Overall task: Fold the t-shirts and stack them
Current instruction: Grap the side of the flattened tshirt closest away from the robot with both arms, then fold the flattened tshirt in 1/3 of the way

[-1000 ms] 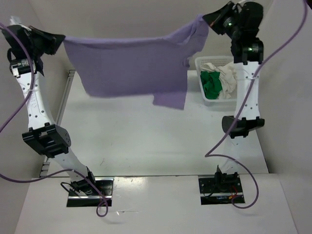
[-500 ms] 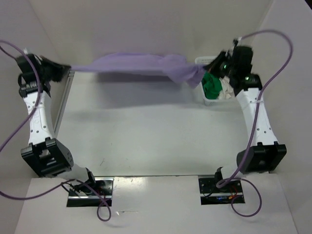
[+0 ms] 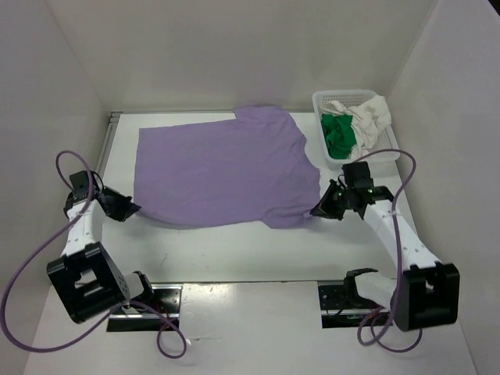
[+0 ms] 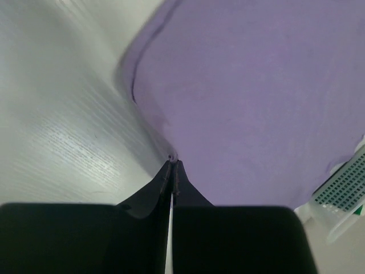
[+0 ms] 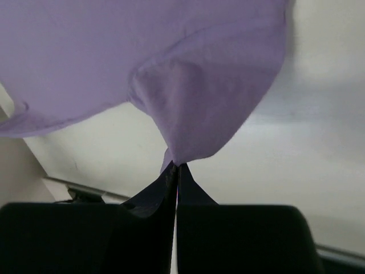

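The lavender-purple t-shirt (image 3: 223,168) lies spread flat on the white table. My left gripper (image 3: 134,208) is low at its near left corner, jaws shut on the hem; the shirt (image 4: 256,97) fills about half of the left wrist view. My right gripper (image 3: 316,211) is low at the near right corner, shut on a pinch of the shirt (image 5: 188,103). The green t-shirt (image 3: 338,134) and the creamy white t-shirt (image 3: 370,117) lie bunched in the basket at the back right.
The white mesh basket (image 3: 322,101) stands at the back right corner; its edge shows in the left wrist view (image 4: 342,185). White walls close in the table on three sides. Purple cables loop beside both arms.
Both arms have swung down and toward me from high up, laying the hanging purple shirt flat on the table. Both grippers have stayed shut on its corners.
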### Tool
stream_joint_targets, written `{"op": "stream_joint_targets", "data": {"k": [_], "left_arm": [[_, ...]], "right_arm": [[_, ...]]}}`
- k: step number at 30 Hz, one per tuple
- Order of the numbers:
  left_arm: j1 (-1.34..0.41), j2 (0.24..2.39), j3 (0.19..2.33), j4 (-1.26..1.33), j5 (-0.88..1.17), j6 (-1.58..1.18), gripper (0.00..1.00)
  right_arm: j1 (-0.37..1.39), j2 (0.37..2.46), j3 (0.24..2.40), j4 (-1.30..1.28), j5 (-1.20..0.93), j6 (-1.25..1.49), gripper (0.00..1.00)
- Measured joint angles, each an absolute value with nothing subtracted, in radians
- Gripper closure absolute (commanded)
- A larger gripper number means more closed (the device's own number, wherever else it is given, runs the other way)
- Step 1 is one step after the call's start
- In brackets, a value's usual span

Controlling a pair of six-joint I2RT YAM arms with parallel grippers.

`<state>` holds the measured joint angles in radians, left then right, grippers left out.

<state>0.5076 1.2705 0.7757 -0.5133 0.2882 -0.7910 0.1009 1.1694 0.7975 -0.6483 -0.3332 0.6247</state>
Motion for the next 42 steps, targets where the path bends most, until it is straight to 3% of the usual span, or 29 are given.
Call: {"op": "stream_joint_targets", "data": {"k": [5,8,18,31,39,42], "left_arm": [[0.508,1.16,0.779,-0.569,0.313,-0.757,1.0],[0.508,1.201,0.82,-0.584,0.331,-0.759,1.0],[0.508,1.433,0.966,-0.462,0.379,-0.845,1.0],[0.508,1.722,1.14,-0.321,0.363,-0.929,1.0],[0.505,1.847,1.201,-0.272,0.344,-0.952,0.92],[0.502,1.857,1.202,-0.27,0.342,-0.953,0.64]], "right_arm": [[0.168,1.021,0.799,-0.769,-0.329,0.673,1.0],[0.173,1.066,0.841,-0.76,-0.323,0.691,1.0],[0.173,1.654,1.32,-0.613,-0.237,0.672,1.0],[0.165,2.023,1.718,-0.588,-0.144,0.628,1.0],[0.165,2.206,1.93,-0.595,-0.124,0.614,0.98],[0.165,2.255,1.999,-0.611,-0.123,0.618,0.85]]}}
